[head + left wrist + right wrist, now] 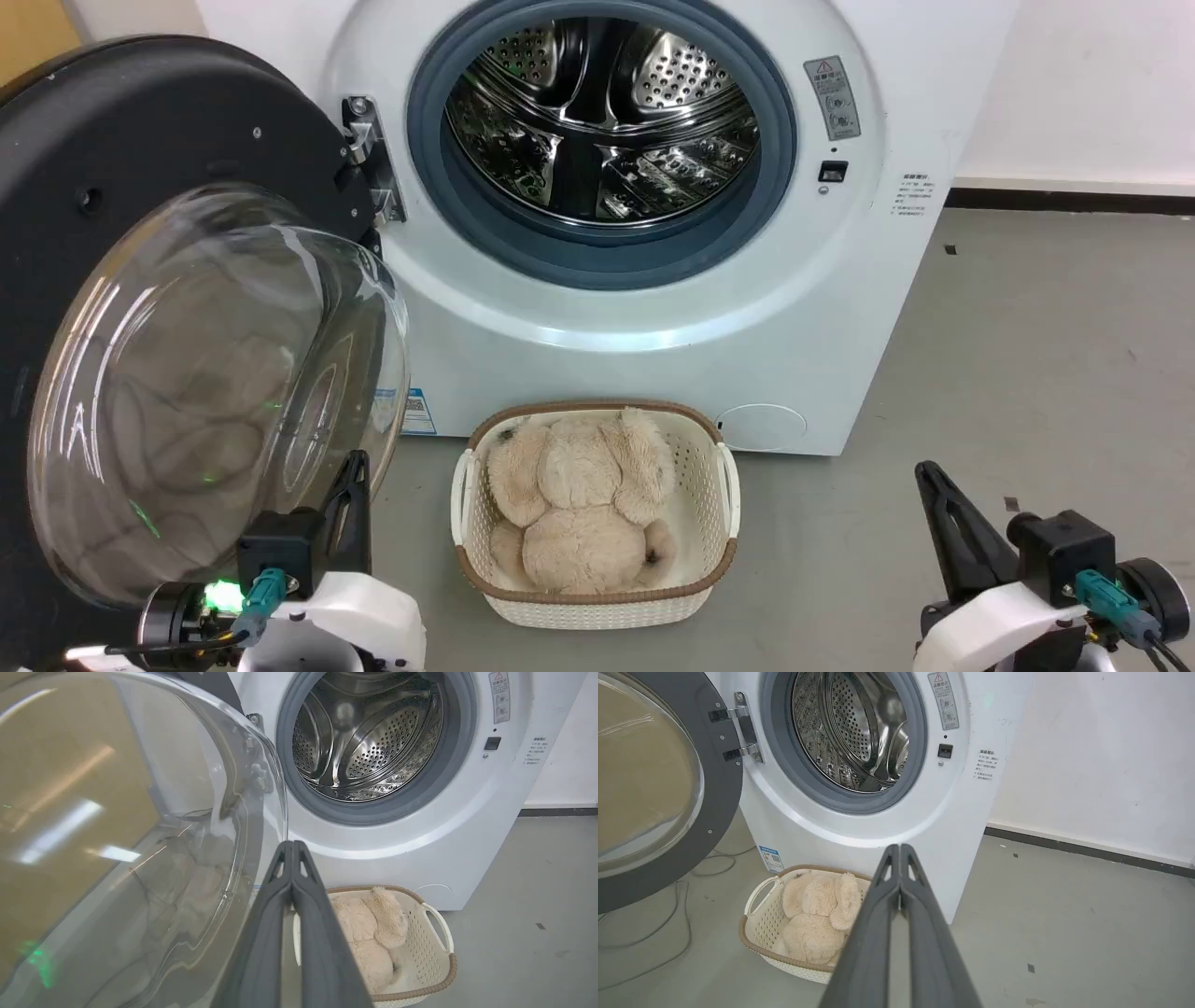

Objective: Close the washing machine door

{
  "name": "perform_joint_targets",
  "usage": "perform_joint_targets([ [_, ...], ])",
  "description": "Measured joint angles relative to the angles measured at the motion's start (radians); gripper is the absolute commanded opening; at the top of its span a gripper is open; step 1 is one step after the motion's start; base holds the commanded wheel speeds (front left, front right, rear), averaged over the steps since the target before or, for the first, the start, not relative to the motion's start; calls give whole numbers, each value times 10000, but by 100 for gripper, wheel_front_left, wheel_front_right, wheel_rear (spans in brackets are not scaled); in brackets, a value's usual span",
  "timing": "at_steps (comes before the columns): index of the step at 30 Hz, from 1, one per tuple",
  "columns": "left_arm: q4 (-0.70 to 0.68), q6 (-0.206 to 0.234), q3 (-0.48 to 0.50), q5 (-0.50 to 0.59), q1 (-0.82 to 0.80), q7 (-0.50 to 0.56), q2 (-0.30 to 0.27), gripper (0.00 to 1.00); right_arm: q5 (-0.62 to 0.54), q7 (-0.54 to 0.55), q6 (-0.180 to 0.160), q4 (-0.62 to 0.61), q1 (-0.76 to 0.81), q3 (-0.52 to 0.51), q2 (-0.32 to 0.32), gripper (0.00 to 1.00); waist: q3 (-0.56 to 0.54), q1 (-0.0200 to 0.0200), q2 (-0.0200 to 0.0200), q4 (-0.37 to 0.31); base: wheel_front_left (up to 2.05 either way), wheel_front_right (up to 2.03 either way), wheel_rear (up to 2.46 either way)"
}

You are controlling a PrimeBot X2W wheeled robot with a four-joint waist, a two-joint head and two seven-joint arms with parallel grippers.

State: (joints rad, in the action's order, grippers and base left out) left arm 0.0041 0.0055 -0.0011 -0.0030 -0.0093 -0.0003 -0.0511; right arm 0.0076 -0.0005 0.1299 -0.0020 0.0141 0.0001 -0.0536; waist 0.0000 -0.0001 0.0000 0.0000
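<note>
- washing machine door hangs wide open off the left edge of the washing machine, so basically nothing's done yet
- left gripper is just beside its glass bowl, fingers pressed together, empty
- right gripper is the same, pinched together, empty, well apart from the door
- the whole swing is left, I'd say

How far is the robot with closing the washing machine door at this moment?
Done: nothing yet; the washing machine door stands wide open, and the drum of the washing machine is exposed. In hand: the left gripper, shut, is beside the door's glass bowl; contact cannot be told. The right gripper is shut and apart. Left: swing the door onto the opening.
</note>
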Motion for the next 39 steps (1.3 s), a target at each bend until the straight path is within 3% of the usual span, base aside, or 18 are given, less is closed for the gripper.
perform_joint_targets([
  [32,0,-2,0,0,0,0,2,0,0,0,0,0,-1,2,0,0,0,1,0,0,0,0,0],
  [33,2,0,0,0,0,0,2,100,2,0,0,0,0,2,0,100,0,1,0,0,0,0,0],
  [39,13,23,-17,-2,0,-4,2,100,23,-10,0,0,5,-10,-2,100,5,1,0,1,0,0,0],
])
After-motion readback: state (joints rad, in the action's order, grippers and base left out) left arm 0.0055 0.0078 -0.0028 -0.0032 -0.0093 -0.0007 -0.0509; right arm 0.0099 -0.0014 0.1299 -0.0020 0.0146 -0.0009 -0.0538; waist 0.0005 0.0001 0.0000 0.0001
